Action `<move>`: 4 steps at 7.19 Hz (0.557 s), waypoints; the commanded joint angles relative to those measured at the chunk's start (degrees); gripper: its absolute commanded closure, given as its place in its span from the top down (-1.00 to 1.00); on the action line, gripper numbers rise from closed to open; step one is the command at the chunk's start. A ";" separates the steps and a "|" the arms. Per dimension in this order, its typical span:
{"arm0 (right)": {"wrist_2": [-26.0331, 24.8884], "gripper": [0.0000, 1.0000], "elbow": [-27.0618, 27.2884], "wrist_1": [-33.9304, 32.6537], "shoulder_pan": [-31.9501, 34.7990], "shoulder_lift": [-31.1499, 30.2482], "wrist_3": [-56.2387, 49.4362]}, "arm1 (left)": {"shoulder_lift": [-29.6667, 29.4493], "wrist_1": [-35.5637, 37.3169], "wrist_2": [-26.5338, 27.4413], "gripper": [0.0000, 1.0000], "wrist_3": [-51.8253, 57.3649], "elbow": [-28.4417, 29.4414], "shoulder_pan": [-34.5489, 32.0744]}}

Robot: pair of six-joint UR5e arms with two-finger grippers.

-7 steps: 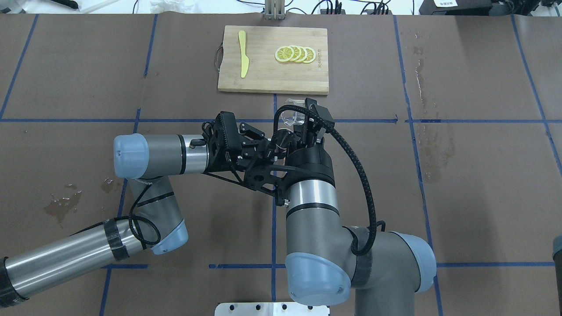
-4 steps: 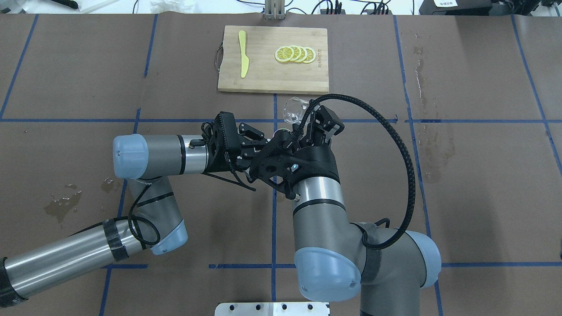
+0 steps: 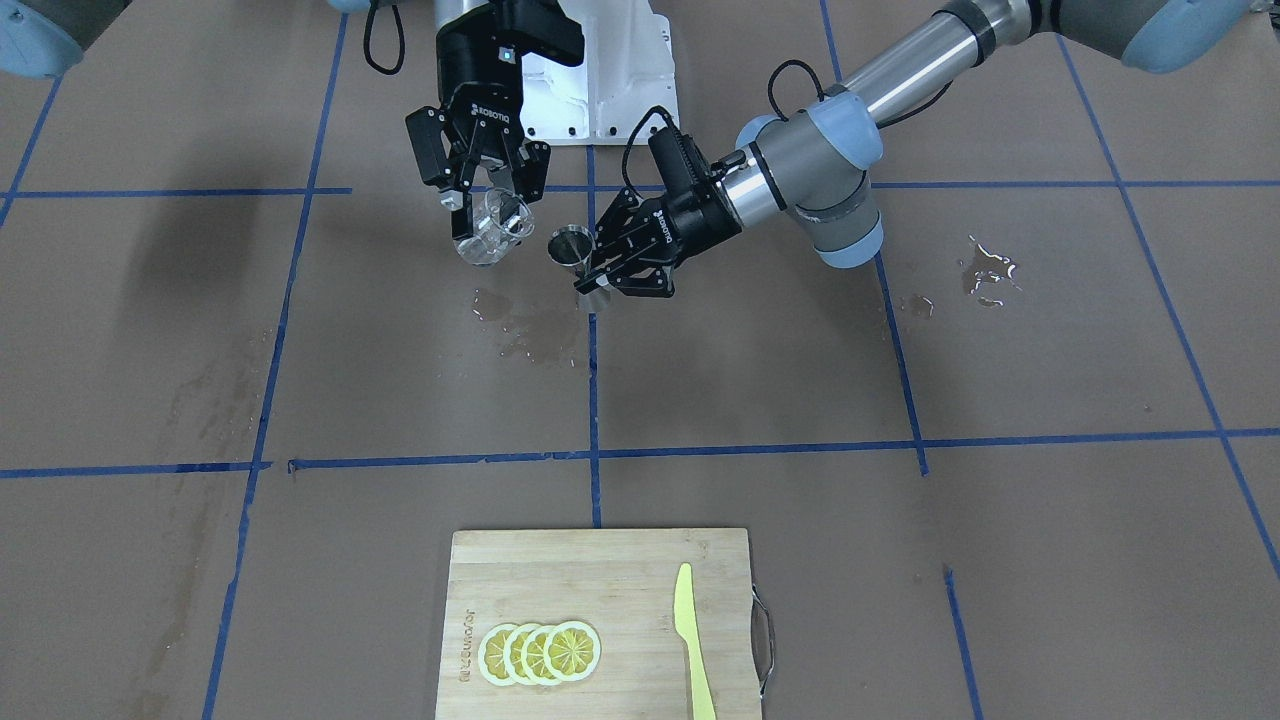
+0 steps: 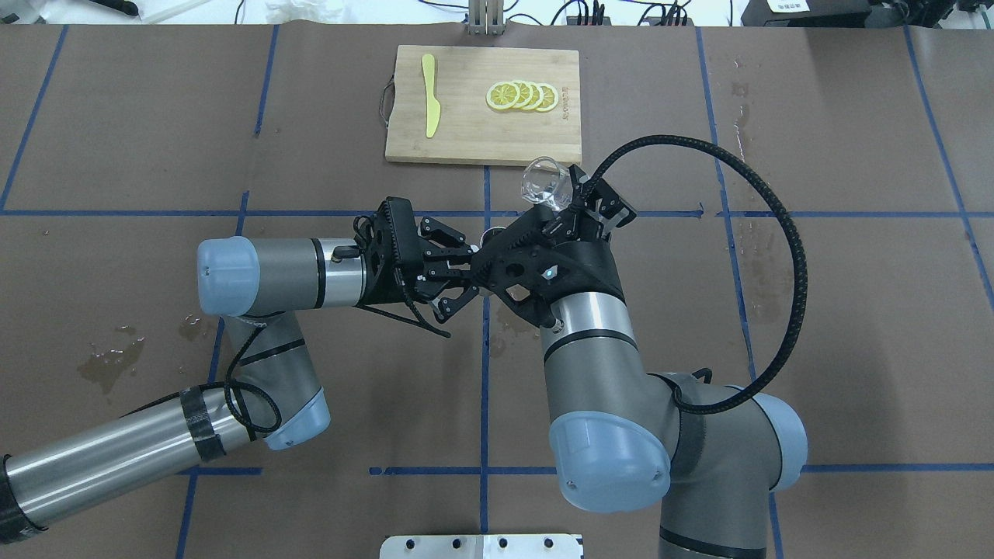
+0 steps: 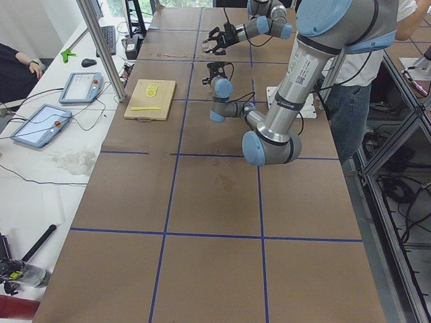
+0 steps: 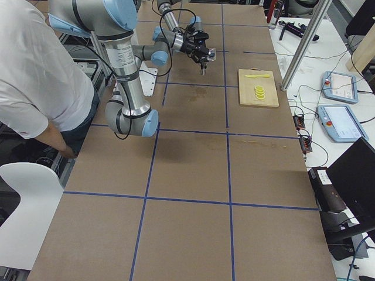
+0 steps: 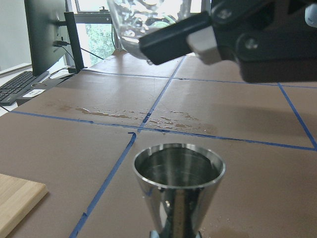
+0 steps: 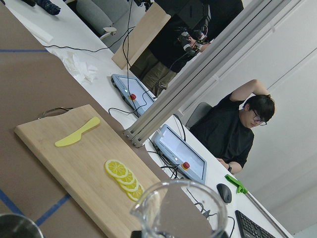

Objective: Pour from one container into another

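Observation:
My right gripper (image 3: pixel 487 203) is shut on the clear glass cup (image 3: pixel 490 238), which hangs tilted above the table, its mouth turned toward the jigger. In the overhead view the glass cup (image 4: pixel 541 180) shows just beyond the right gripper (image 4: pixel 573 203). The steel hourglass jigger (image 3: pixel 574 256) stands upright in my left gripper (image 3: pixel 603 272), which is shut on its waist. About a cup's width separates the cup from the jigger. The left wrist view looks into the jigger's (image 7: pixel 178 178) open top, with the glass cup (image 7: pixel 136 22) above and behind it. The right wrist view shows the cup's rim (image 8: pixel 178 206).
A wooden cutting board (image 4: pixel 481 140) lies at the far middle with lemon slices (image 4: pixel 521 95) and a yellow knife (image 4: pixel 429 95). Water puddles (image 3: pixel 530 325) mark the brown paper under the grippers, and another puddle (image 3: pixel 985 265) lies beyond the left arm. An operator (image 6: pixel 35 93) stands by the robot's base.
My right wrist has turned and swung to the right, carrying the glass cup away from above the jigger, farther and to the right. The left gripper and jigger have stayed nearly still.

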 commanded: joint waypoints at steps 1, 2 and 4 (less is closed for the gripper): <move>0.13 -1.00 0.07 0.19 0.43 -0.44 0.14 | 1.92 -0.29 -0.09 -1.00 -2.51 -2.76 -1.69; 0.13 -1.00 0.07 0.19 0.43 -0.44 0.84 | 3.85 -0.38 -0.09 -1.00 -3.04 -4.61 -2.75; 0.13 -1.00 0.07 0.28 0.43 -0.53 1.11 | 7.71 -3.18 0.00 -1.00 -3.92 -5.85 -4.41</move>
